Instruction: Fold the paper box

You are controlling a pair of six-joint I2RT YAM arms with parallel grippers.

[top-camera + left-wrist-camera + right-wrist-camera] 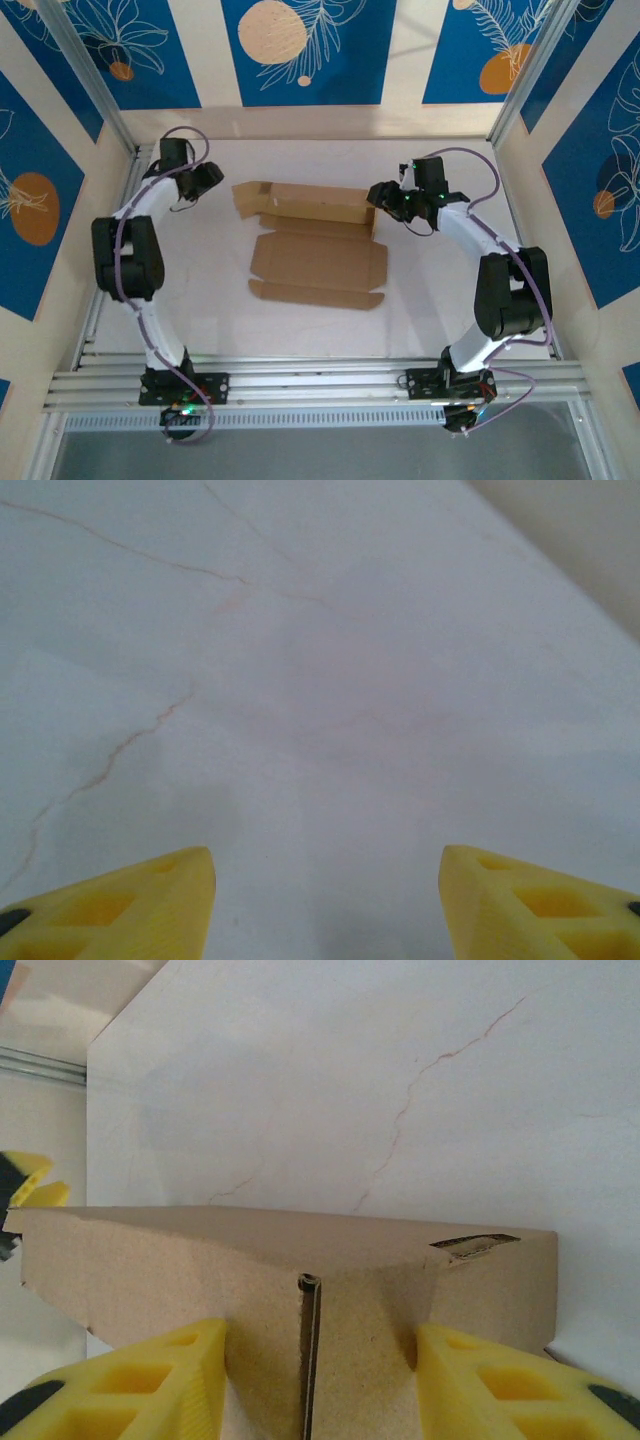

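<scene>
Your right gripper [318, 1332] straddles the box [320, 262] at 2 o'clock, jaws apart; left gripper [325, 852] apart too. Clamp squarely before folding.

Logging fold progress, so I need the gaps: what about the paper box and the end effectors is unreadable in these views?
1. Right wrist view: whether the right end effector presses the paper box or merely straddles it; the contact spots are hidden by the cardboard itself.
2. Top view: the left end effector opening, too small and dark.
3. Top view: the box's right end, hidden behind the right end effector.
</scene>
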